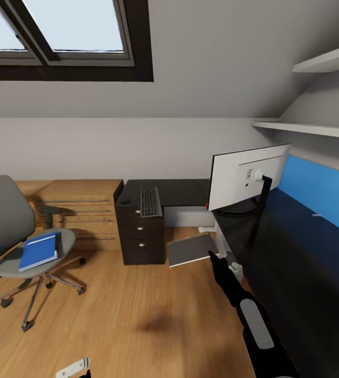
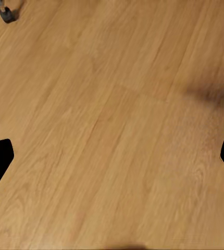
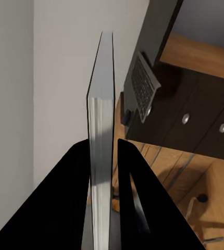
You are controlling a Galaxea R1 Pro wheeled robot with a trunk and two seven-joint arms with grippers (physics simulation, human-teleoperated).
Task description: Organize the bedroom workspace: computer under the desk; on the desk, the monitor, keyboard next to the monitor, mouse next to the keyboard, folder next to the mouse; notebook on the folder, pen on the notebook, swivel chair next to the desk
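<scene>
My right gripper (image 1: 212, 255) (image 3: 102, 141) is shut on the edge of a thin grey pad with pale page edges, the notebook (image 1: 192, 250) (image 3: 101, 125), held above the floor beside the black desk (image 1: 295, 257). The monitor (image 1: 245, 177) stands on the desk with its white back toward me. The keyboard (image 1: 150, 201) (image 3: 141, 86) lies on the desk's far wing, with the small dark mouse (image 1: 124, 201) left of it. The blue folder (image 1: 39, 251) rests on the seat of the grey swivel chair (image 1: 3, 215) at the left. My left gripper (image 2: 112, 161) is open over bare floor.
A black three-drawer cabinet (image 1: 140, 236) stands under the desk's far wing, with a light wooden drawer chest (image 1: 80, 210) to its left. White shelves (image 1: 316, 128) hang above the blue back panel (image 1: 321, 191). Wood floor (image 1: 137, 315) lies open between chair and desk. A chair castor (image 2: 7, 14) shows.
</scene>
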